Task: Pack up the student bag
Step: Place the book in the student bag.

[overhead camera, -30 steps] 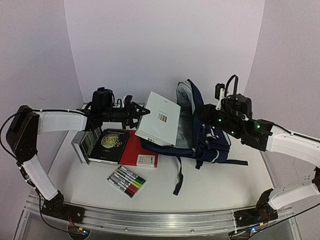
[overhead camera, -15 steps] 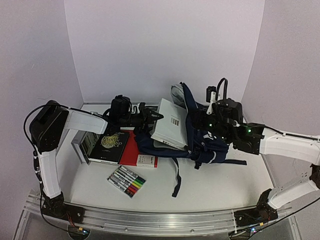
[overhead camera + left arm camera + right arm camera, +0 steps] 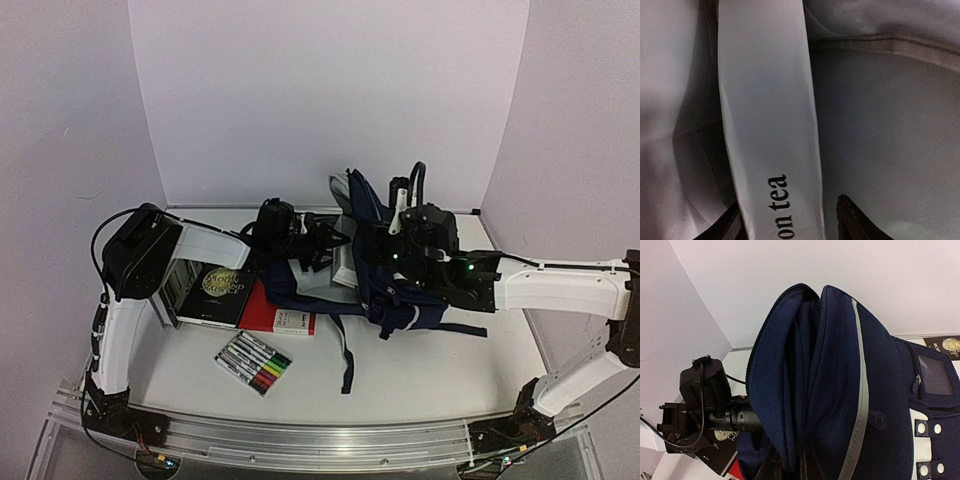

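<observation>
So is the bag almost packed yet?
Not yet. Done: the white book is down inside the student bag. In hand: the left tool is around that book, and the right tool pinches the bag's edge, holding it open. Left on the table: the dark book, the red book, the small white box and the marker pack.

Student bag on table, centre-back, lying on side, mouth facing left. Navy fabric, pale piping down edge, white block marks on front. Top rim lifted, main compartment gaping wide, grey lining showing inside. Dark straps trail toward near edge.
</observation>
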Motion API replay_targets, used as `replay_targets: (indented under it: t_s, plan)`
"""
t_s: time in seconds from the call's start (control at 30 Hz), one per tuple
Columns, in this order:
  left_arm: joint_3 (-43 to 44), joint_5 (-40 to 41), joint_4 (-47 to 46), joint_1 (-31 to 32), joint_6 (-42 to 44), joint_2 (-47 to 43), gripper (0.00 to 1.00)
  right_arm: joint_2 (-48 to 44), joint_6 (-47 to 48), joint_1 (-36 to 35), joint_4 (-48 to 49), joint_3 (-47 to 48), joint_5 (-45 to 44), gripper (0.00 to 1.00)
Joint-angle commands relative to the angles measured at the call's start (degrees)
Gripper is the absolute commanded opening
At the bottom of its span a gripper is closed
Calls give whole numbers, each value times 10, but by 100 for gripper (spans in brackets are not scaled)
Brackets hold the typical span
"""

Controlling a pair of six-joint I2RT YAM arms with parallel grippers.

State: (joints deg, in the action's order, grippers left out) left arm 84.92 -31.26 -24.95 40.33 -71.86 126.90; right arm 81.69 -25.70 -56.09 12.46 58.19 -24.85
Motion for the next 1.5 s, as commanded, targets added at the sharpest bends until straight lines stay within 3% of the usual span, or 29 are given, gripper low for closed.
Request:
replay_targets:
  t_s: [0.0,0.13,0.27,0.5,0.63,0.8,1.07,1.33,1.47]
  plan:
    - [54,18,153,-1,113,1,66,-21,22,-10,138,51,-23,0]
    - [70,66,294,0,207,-21,74,-33,28,-10,128,43,-37,0]
    - [67,99,358,1,252,-46,81,-43,30,-10,125,35,-50,0]
    - [42,73,367,15,249,-63,83,-37,33,-10,122,35,-53,0]
    - [43,31,332,28,222,-47,71,-32,34,-10,121,39,-51,0]
    - [64,-1,268,35,197,-7,45,-24,37,-11,117,41,-50,0]
    - [120,-51,163,47,193,57,41,-20,45,-13,98,41,-53,0]
    - [141,-81,148,46,215,76,45,-28,55,-13,82,40,-49,0]
    - [147,-33,247,45,289,23,63,-32,41,-12,55,42,-110,0]
